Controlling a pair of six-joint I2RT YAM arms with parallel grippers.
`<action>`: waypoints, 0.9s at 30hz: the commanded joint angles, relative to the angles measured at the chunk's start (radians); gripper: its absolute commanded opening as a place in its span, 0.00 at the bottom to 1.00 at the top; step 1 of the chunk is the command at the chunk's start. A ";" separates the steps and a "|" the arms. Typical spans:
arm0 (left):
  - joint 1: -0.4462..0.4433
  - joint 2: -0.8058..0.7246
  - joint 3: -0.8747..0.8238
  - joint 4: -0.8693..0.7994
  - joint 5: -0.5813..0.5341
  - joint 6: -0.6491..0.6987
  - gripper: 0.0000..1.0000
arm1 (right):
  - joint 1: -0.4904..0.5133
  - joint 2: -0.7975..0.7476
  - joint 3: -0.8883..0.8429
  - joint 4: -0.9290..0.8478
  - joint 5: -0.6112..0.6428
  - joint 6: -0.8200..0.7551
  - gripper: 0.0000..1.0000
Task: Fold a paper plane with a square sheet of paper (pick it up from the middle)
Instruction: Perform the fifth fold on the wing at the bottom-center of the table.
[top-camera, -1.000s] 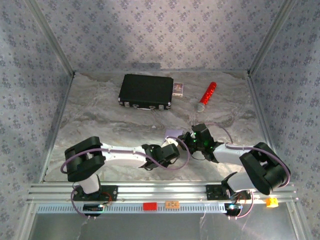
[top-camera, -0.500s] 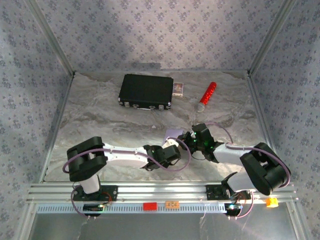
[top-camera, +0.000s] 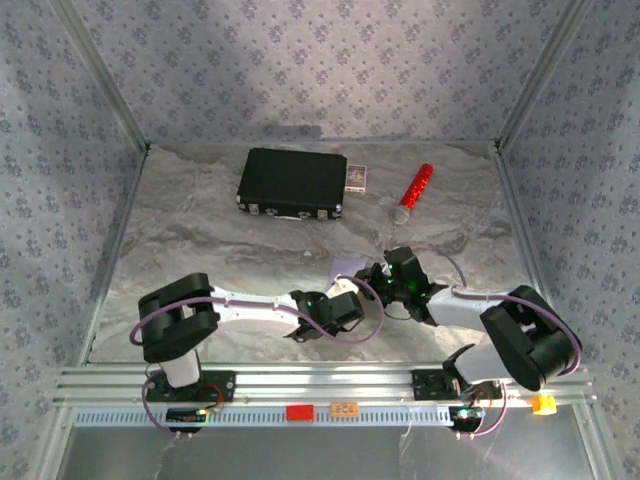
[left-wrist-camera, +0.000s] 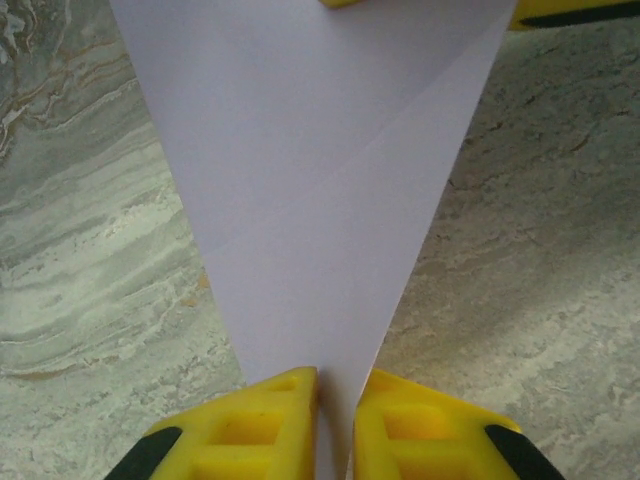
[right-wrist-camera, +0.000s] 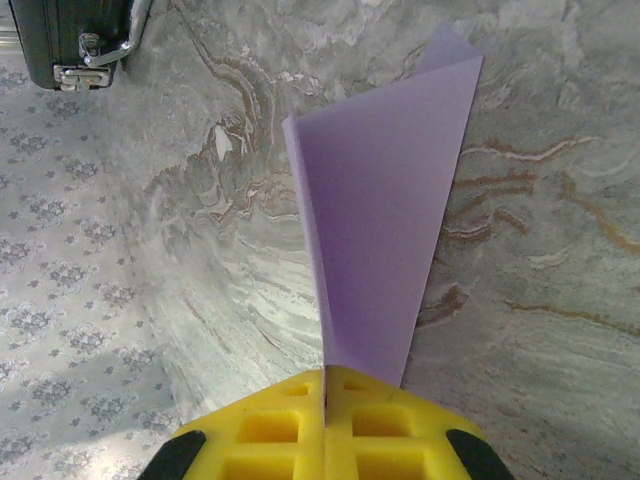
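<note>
The square sheet of paper (top-camera: 347, 267) is pale lilac and folded to a point, held up just above the table between both arms. In the left wrist view the sheet (left-wrist-camera: 300, 180) shows diagonal creases and narrows down between the yellow fingers. My left gripper (left-wrist-camera: 337, 400) has its jaws drawn in close on that tip, and the paper fills the slim gap. My right gripper (right-wrist-camera: 325, 385) is shut tight on the folded edge of the sheet (right-wrist-camera: 385, 200), which stands upright from it. From above, the left gripper (top-camera: 350, 288) and right gripper (top-camera: 372, 276) meet at the paper.
A black case (top-camera: 292, 183) lies at the back, with a small card box (top-camera: 357, 177) against its right end. A red-and-silver cylinder (top-camera: 414, 190) lies to the right of them. The case's corner (right-wrist-camera: 70, 40) shows in the right wrist view. Marbled table (top-camera: 200, 240) surrounds the arms.
The left gripper has closed slightly further on the paper. The right arm and the sheet stay where they were.
</note>
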 joint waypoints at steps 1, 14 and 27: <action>-0.010 0.006 0.023 -0.032 -0.028 -0.006 0.12 | -0.005 -0.020 0.007 0.009 -0.004 0.015 0.06; -0.004 -0.043 -0.042 0.067 0.025 -0.058 0.00 | -0.047 -0.161 0.002 -0.225 0.061 -0.093 0.25; 0.112 -0.112 -0.188 0.325 0.363 -0.098 0.00 | -0.147 -0.449 -0.070 -0.426 0.100 -0.143 0.43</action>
